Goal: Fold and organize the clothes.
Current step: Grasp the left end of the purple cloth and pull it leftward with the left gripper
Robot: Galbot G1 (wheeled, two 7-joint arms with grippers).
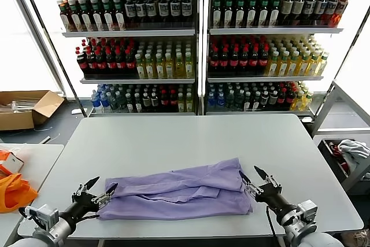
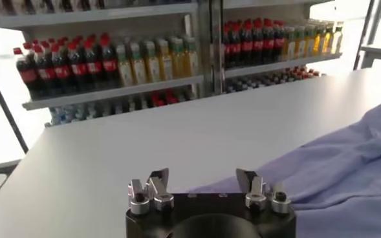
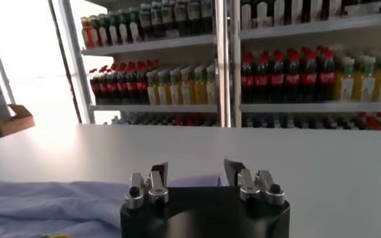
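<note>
Shelves of bottled drinks (image 1: 196, 50) fill the far wall, and before them stands our pale grey desk (image 1: 173, 137). On its near half lies the lavender T-shirt (image 1: 179, 192), already gathered into a long, flattish bundle with several folds across it. Its long axis runs left to right, roughly parallel to the desk's near edge, with the right end reaching a little farther from us than the left.

Our left pincer (image 1: 97, 188) sits at the shirt's left end, jaws spread, one fingertip just at the fabric's edge and nothing held. Our right pincer (image 1: 257, 179) sits at the right end, jaws likewise spread and empty, close beside the cloth. In the left wrist view the left pincer (image 2: 203, 184) looks along the shirt (image 2: 345, 168), which stretches away to one side.

We judge that each arm is equally near its own end, so the next fold likely needs both: each short end lies right at a pincer, and the bundle spans the gap between them. An orange fabric item (image 1: 14, 192) rests on the side table to the left, well apart.
</note>
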